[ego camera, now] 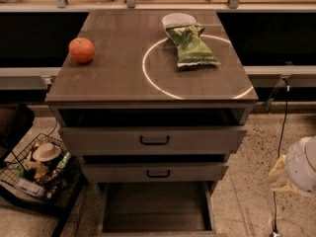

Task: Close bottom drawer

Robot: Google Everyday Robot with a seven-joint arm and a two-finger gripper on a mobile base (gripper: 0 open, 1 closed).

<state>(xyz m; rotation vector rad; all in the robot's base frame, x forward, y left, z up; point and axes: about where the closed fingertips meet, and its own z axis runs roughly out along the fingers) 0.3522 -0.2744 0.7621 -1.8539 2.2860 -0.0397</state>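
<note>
Hanging at the right edge of the view, low beside the cabinet [148,83], the gripper [282,175] shows only as a pale cream shape over the speckled floor; whether it is wide or narrow, I cannot tell. It touches nothing. The bottom drawer [155,206] lies well apart from it, just below 9 o'clock, pulled far out so that its dark inside faces up. Above it, the middle drawer [155,173] and the top drawer [154,140] each stand slightly out. On the cabinet top, toward 11 o'clock from the gripper, a green bag [192,46] rests against a white bowl [178,19], and an apple [81,50] sits farther left.
</note>
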